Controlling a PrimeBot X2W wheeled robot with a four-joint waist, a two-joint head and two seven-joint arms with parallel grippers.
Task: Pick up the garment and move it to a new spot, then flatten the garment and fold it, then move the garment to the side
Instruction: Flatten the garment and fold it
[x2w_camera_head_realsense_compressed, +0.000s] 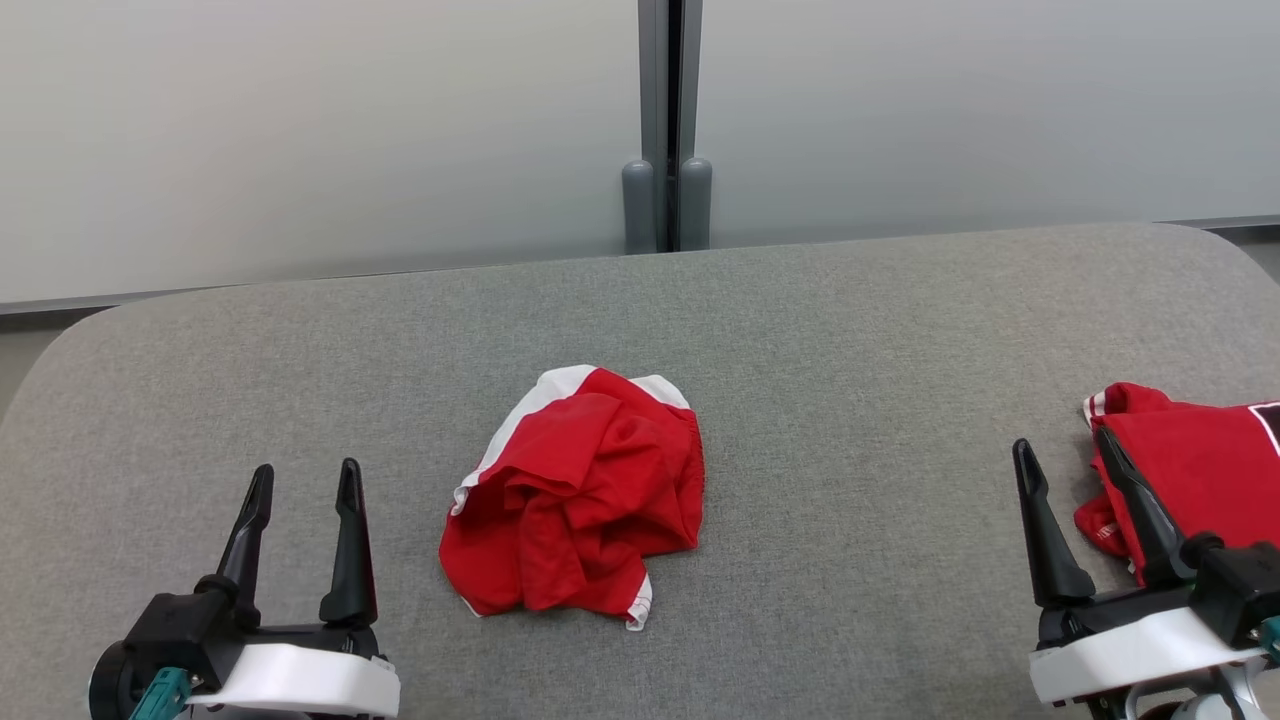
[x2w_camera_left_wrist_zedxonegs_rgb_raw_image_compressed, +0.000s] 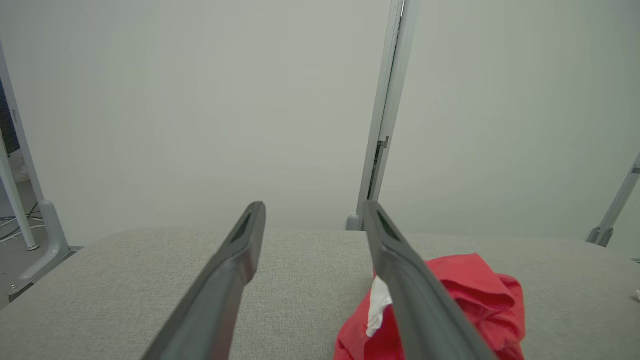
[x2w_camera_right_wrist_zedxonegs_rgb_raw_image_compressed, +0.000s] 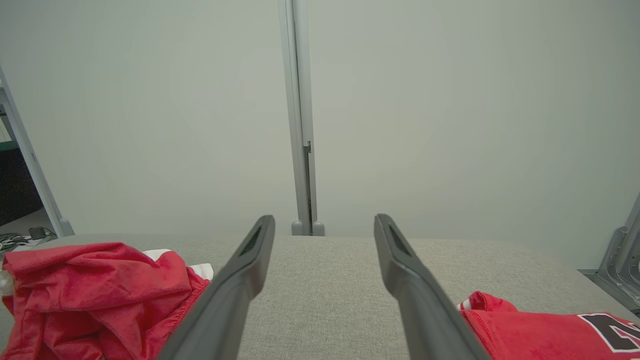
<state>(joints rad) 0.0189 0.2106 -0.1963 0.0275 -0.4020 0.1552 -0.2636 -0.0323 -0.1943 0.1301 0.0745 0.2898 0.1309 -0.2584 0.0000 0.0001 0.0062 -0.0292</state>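
Crumpled red-and-white fabric garment is lying centred on a grey cloth-covered table. The left gripper and right gripper are gaping wide, holding nothing.

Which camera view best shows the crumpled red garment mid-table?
The head view: the whole garment lies unobstructed on the grey table. The left wrist view has one of the fingers crossing it; the right wrist view crops it at the bottom left.

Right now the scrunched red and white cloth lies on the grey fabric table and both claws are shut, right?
No. The scrunched red and white cloth lies on the grey fabric table, but the left claw and right claw are open, as the head view shows.
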